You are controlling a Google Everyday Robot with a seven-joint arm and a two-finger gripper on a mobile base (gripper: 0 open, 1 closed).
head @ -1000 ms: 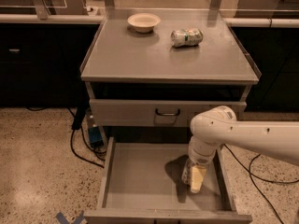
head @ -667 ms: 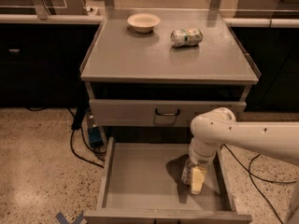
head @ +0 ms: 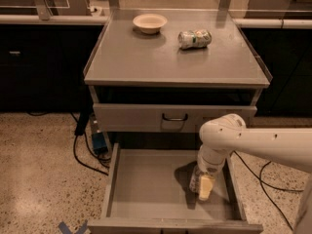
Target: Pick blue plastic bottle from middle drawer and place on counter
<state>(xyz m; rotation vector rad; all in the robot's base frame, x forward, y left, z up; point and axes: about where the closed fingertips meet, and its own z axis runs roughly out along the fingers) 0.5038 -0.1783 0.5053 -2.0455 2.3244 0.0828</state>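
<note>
The middle drawer (head: 146,184) is pulled open below the cabinet, showing its flat grey floor. My gripper (head: 202,183) hangs from the white arm (head: 253,140) and reaches down into the drawer's right side. The blue plastic bottle (head: 194,178) stands right at the gripper, only partly visible as a clear shape against its left side, mostly hidden by the wrist. The grey counter (head: 146,62) lies above, behind the drawer.
On the counter sit a small cream bowl (head: 149,22) and a silver-and-green can (head: 194,38) lying on its side. The shut upper drawer front with a black handle (head: 174,117) is just behind the arm. Black cables (head: 83,150) lie on the speckled floor at left.
</note>
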